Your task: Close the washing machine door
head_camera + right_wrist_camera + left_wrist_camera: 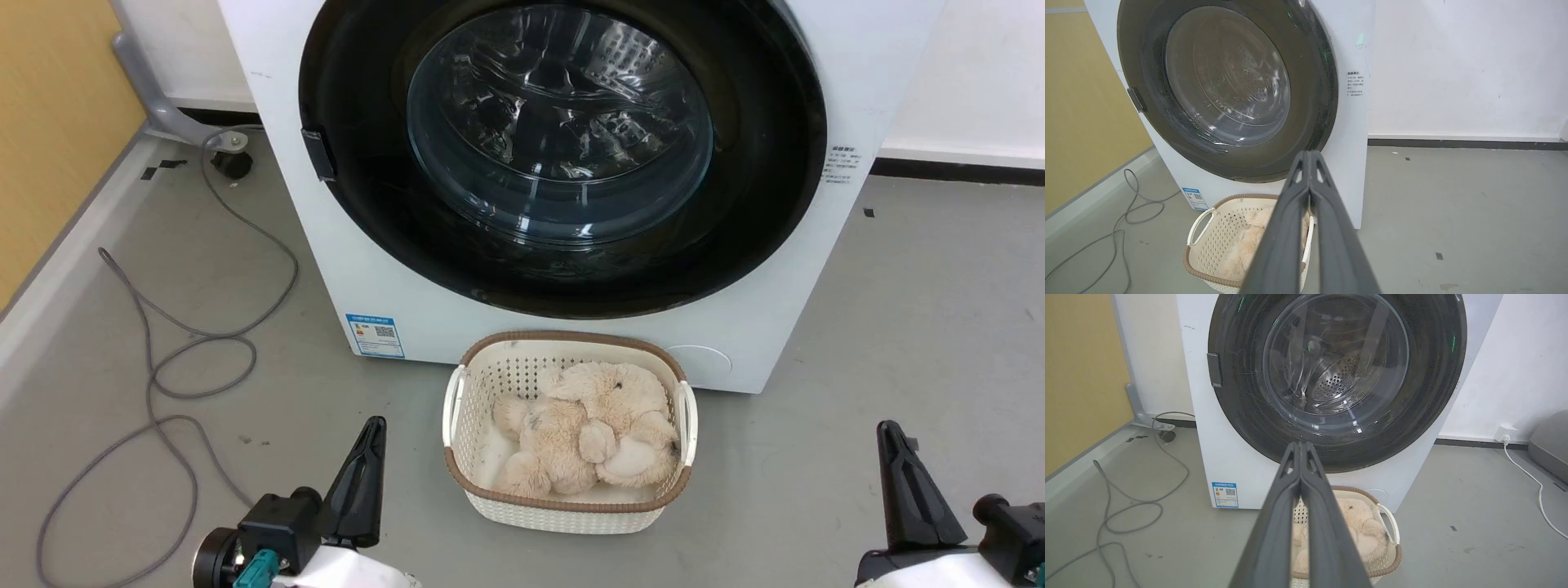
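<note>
The washing machine (pixel 392 278) is a white box straight ahead. Its door (pixel 563 155), a glossy black-rimmed disc with a clear glass centre, lies flat against the machine's front, with the steel drum visible through the glass. The same door (pixel 1337 375) appears in the left wrist view and again (pixel 1229 85) in the right wrist view. My left gripper (pixel 371 429) is low at the left, shut and holding nothing, well short of the machine. My right gripper (pixel 888 433) is low at the right, also shut and holding nothing.
A white woven basket (pixel 490 384) holding beige plush toys stands on the floor in front of the machine, between my grippers. Grey cable (pixel 163 367) loops over the floor at the left. A white cord (pixel 1531 477) runs along the floor at the right.
</note>
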Robot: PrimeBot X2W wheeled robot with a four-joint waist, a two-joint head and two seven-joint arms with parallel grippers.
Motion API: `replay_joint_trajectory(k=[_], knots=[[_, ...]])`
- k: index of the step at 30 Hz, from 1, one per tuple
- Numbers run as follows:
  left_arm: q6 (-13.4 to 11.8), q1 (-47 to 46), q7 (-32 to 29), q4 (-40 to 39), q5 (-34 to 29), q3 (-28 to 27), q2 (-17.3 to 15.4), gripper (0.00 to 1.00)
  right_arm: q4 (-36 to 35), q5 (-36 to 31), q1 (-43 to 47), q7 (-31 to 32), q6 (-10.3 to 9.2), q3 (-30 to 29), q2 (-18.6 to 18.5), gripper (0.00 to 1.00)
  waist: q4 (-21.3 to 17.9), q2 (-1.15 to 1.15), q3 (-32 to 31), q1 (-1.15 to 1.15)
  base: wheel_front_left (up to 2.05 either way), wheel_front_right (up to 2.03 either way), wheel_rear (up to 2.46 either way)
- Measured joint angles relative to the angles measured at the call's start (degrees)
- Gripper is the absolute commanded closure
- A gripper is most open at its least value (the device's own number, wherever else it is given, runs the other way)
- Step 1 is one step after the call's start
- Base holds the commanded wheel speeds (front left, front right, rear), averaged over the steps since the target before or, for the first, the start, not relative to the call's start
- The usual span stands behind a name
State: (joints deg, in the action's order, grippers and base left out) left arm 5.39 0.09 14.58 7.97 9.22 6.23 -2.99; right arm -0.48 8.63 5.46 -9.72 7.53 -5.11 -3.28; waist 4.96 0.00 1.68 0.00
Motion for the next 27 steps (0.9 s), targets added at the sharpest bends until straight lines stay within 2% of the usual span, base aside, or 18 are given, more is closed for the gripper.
replay_joint_trajectory(k=[27], knots=[[-0.78,0.00,-3.05,-1.62,-1.65,-1.31,0.02,1.00,0.01,-1.58,-0.42,2.08,0.00,1.04,0.00,1.00,-1.13,0.00,-0.38,0.00,0.00,0.00,0.00]])
